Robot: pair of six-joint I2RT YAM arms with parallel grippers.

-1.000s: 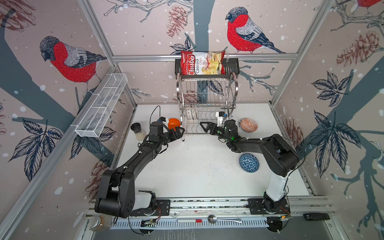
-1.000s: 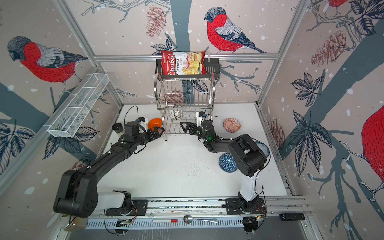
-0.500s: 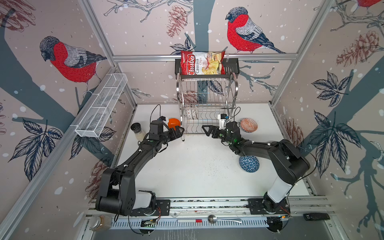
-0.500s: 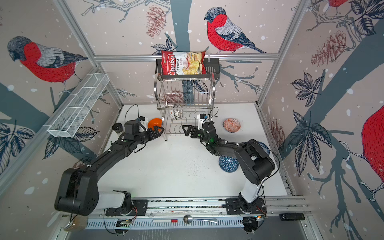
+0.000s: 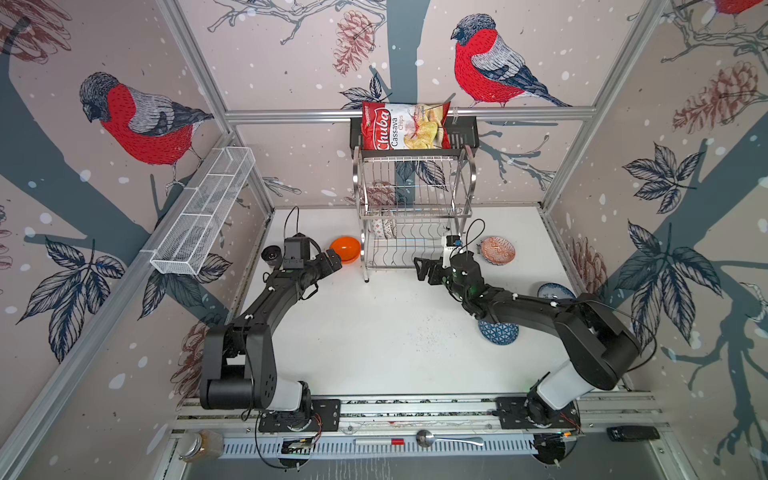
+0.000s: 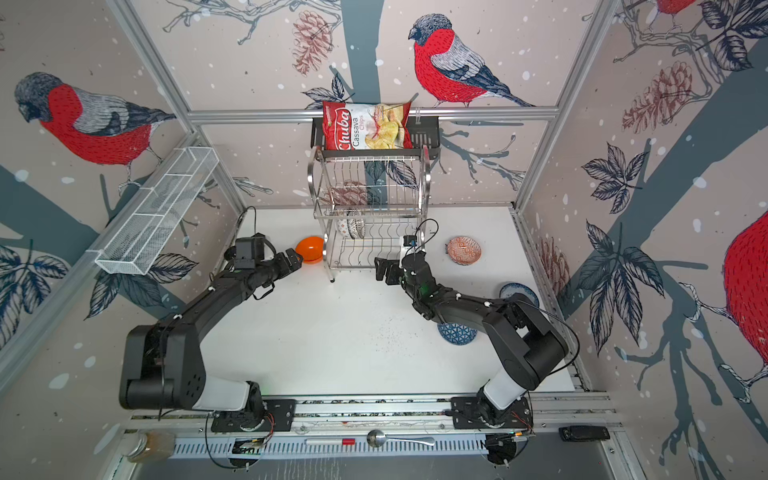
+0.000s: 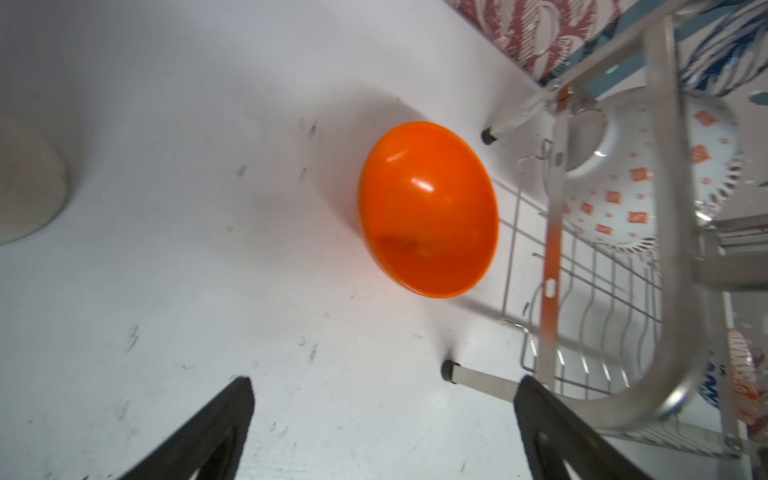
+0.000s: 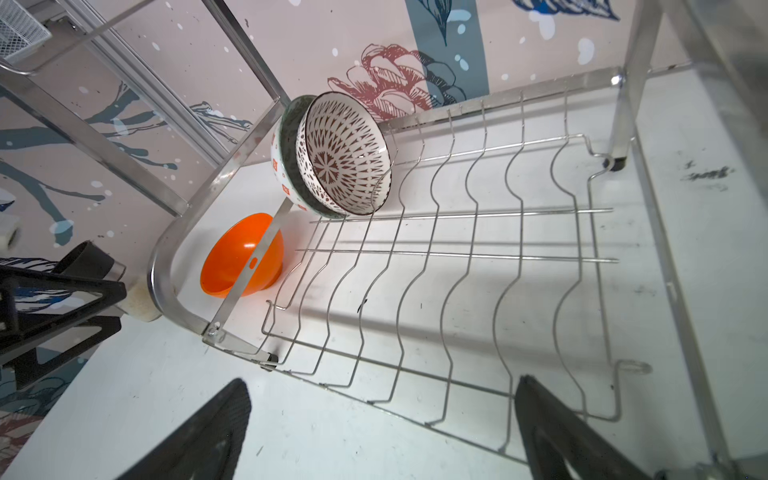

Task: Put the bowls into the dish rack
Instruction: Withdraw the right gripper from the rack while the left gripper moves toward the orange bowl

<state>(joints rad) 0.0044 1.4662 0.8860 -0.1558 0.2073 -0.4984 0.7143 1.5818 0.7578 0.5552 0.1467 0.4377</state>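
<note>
White tabletop (image 5: 374, 332): dish rack (image 5: 409, 213) leg just beside orange bowl (image 5: 345, 249); left pincer (image 7: 384, 384), right pincer (image 8: 383, 384) spread, empty.

Seen from above, a robotics test cell is fitted out as a kitchen corner. The space is enclosed by an aluminium frame (image 5: 291, 116) and by panels papered with bullfinches (image 5: 137, 120), pine cones and leaves. A left arm (image 5: 274, 307) and a right arm (image 5: 519, 307), both black, are bolted to a rail (image 5: 415, 409) along the front of a white table (image 5: 374, 332). Kitchen goods are set out around them. A steel dish rack (image 5: 357, 187) is loaded with bowls (image 5: 383, 227) on its lower tier, a chips bag (image 5: 403, 126) is propped on a black shelf (image 5: 465, 133), and a white mesh basket (image 5: 203, 216) is hung on the side frame. A spoon (image 5: 449, 439) and a jar (image 5: 199, 444) are left by the rail.
</note>
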